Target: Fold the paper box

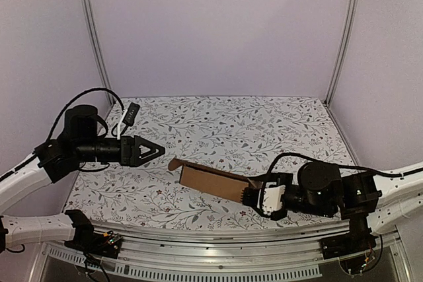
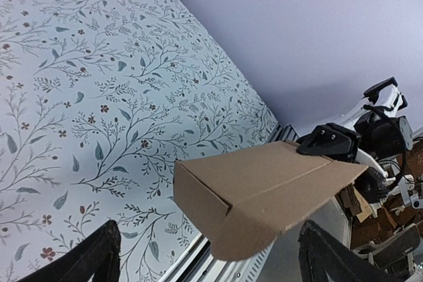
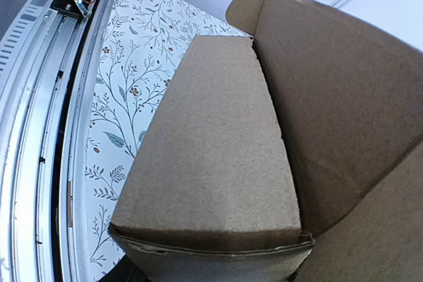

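Observation:
The paper box (image 1: 215,181) is plain brown cardboard, partly folded. It is held slanted above the table's near middle with a rounded flap sticking out at its left end. My right gripper (image 1: 253,196) is shut on its right end. In the right wrist view the box (image 3: 211,163) fills the frame and hides my fingers. My left gripper (image 1: 157,150) is open and empty, hovering just left of the rounded flap and apart from it. In the left wrist view the box (image 2: 264,189) sits ahead of my spread fingers (image 2: 92,259), with its curved flap pointing at the camera.
The floral-patterned table (image 1: 231,130) is closed in by pale walls and two metal corner posts (image 1: 92,37). A metal rail (image 1: 218,255) runs along the near edge. A small black camera is mounted on the left arm's wrist by a white bracket.

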`<state>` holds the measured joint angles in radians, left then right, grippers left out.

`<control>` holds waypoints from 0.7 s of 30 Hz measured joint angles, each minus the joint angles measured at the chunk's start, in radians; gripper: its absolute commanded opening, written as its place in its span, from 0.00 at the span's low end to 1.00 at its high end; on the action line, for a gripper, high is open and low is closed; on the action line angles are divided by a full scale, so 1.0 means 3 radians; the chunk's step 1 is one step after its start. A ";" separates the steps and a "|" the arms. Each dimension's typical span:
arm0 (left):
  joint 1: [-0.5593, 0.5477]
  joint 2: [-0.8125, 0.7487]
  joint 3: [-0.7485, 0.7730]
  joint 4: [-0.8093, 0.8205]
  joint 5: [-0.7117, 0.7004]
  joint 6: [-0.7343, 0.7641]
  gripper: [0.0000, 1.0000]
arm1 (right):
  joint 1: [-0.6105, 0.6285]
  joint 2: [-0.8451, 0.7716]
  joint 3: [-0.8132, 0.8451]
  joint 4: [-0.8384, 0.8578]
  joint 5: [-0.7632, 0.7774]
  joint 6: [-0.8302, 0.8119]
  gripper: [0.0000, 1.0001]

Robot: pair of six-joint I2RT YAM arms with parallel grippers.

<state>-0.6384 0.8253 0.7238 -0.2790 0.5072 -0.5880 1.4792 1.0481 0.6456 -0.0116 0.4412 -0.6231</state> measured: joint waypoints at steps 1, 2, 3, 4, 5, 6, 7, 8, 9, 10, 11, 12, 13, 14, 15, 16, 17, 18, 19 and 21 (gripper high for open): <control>0.0000 -0.0006 -0.0025 -0.0023 -0.0004 0.0025 0.89 | -0.0144 -0.0014 -0.0008 -0.0011 -0.0182 0.0174 0.40; 0.0000 -0.0008 -0.0048 -0.0039 -0.0004 0.0047 0.87 | -0.0295 -0.0028 -0.0025 -0.0013 -0.0379 0.0354 0.40; 0.0000 -0.0008 -0.0071 -0.0058 -0.0001 0.0061 0.87 | -0.0403 -0.0036 -0.0045 -0.0008 -0.0519 0.0487 0.40; -0.0001 -0.0006 -0.0089 -0.0078 -0.0004 0.0067 0.86 | -0.0532 -0.0041 -0.0079 0.0006 -0.0682 0.0649 0.40; -0.0014 -0.0005 -0.0111 -0.0099 -0.0008 0.0075 0.85 | -0.0642 -0.0041 -0.0126 0.0042 -0.0857 0.0796 0.40; -0.0034 -0.0003 -0.0128 -0.0123 -0.0031 0.0081 0.84 | -0.0738 -0.0041 -0.0181 0.0081 -0.1043 0.0941 0.40; -0.0060 0.0001 -0.0142 -0.0142 -0.0079 0.0085 0.83 | -0.0820 -0.0039 -0.0243 0.0122 -0.1213 0.1064 0.40; -0.0094 0.0009 -0.0154 -0.0163 -0.0130 0.0092 0.83 | -0.0881 -0.0036 -0.0286 0.0153 -0.1356 0.1172 0.40; -0.0131 0.0023 -0.0156 -0.0178 -0.0181 0.0092 0.82 | -0.0956 -0.0025 -0.0338 0.0210 -0.1528 0.1282 0.40; -0.0177 0.0050 -0.0158 -0.0192 -0.0243 0.0089 0.82 | -0.1027 -0.0006 -0.0392 0.0280 -0.1712 0.1405 0.40; -0.0223 0.0089 -0.0158 -0.0195 -0.0303 0.0090 0.82 | -0.1090 0.0022 -0.0437 0.0342 -0.1876 0.1511 0.40; -0.0270 0.0137 -0.0158 -0.0196 -0.0365 0.0092 0.81 | -0.1147 0.0053 -0.0479 0.0406 -0.2033 0.1611 0.40; -0.0309 0.0181 -0.0158 -0.0193 -0.0411 0.0092 0.81 | -0.1198 0.0089 -0.0518 0.0470 -0.2167 0.1717 0.39; -0.0369 0.0247 -0.0155 -0.0195 -0.0483 0.0098 0.80 | -0.1237 0.0121 -0.0543 0.0525 -0.2272 0.1799 0.39; -0.0439 0.0322 -0.0151 -0.0195 -0.0556 0.0108 0.80 | -0.1280 0.0163 -0.0573 0.0607 -0.2384 0.1895 0.39; -0.0512 0.0399 -0.0146 -0.0198 -0.0622 0.0121 0.80 | -0.1310 0.0207 -0.0604 0.0692 -0.2483 0.1998 0.39; -0.0539 0.0468 -0.0141 -0.0200 -0.0676 0.0131 0.80 | -0.1324 0.0238 -0.0624 0.0744 -0.2541 0.2057 0.39; -0.0641 0.0540 -0.0131 -0.0214 -0.0731 0.0144 0.79 | -0.1338 0.0271 -0.0646 0.0802 -0.2595 0.2122 0.39; -0.0694 0.0607 -0.0120 -0.0229 -0.0790 0.0156 0.78 | -0.1343 0.0295 -0.0669 0.0851 -0.2645 0.2173 0.39; -0.0752 0.0699 -0.0102 -0.0259 -0.0891 0.0184 0.75 | -0.1347 0.0324 -0.0711 0.0945 -0.2708 0.2266 0.39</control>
<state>-0.8639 1.0351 0.6933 -0.3569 0.2398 -0.5327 1.0752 1.1454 0.4324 0.2718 -0.3714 0.0566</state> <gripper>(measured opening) 0.784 0.521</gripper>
